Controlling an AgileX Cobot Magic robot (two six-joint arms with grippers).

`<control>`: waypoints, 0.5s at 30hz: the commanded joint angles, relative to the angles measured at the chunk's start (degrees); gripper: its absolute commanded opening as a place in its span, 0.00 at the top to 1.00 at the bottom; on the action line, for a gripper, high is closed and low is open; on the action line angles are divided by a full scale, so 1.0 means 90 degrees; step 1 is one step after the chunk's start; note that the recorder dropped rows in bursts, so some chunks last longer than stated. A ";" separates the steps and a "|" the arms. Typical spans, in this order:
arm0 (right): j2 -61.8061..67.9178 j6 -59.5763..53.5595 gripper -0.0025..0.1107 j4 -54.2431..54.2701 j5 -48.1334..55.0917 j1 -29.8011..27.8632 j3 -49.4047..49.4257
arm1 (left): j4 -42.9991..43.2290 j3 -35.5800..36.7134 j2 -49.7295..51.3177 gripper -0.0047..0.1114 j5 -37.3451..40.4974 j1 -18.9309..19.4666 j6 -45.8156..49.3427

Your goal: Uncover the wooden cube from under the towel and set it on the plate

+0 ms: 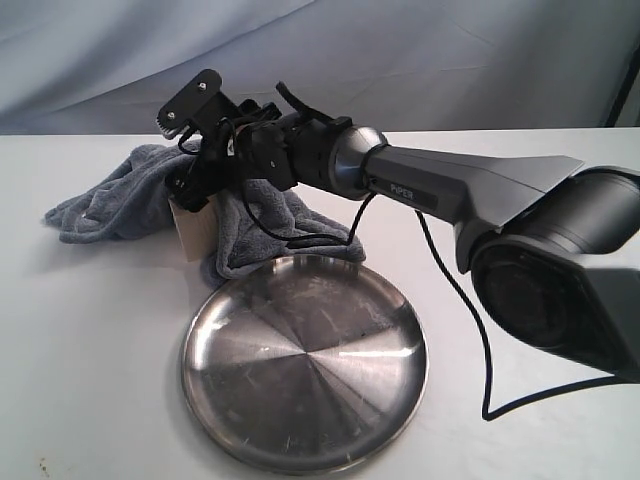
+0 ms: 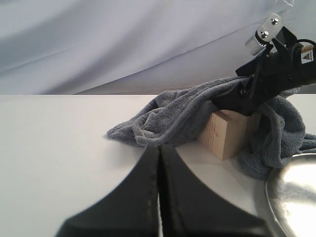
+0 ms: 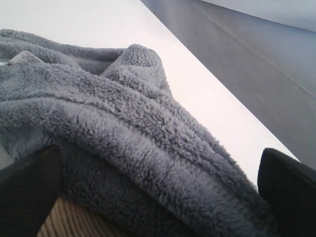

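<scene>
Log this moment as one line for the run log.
right gripper: open, straddling towel over wooden cube | left gripper: shut, holding nothing | cube: partly exposed | plate: no cube yet

You can read "PiPER" on the right arm (image 1: 400, 187); a warning-triangle sticker (image 2: 307, 57) marks its end effector (image 1: 175, 158).

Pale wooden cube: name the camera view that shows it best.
Left wrist view: the pale wooden cube shows two grain-lined faces, its top draped by the fluffy grey-blue towel. The exterior view gives one partly hidden face; the right wrist view, a grain sliver.
</scene>
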 commanded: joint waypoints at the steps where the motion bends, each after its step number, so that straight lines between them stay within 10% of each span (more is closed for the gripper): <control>1: -0.0003 -0.0026 0.10 -0.0004 -0.0074 -0.0018 -0.0044 | -0.0031 0.0029 -0.0025 0.96 -0.0040 0.0019 -0.0021; 15: -0.0003 0.0745 0.45 0.0011 -0.0461 -0.0018 -0.0044 | -0.0031 0.0029 -0.0025 0.96 -0.0040 0.0019 -0.0023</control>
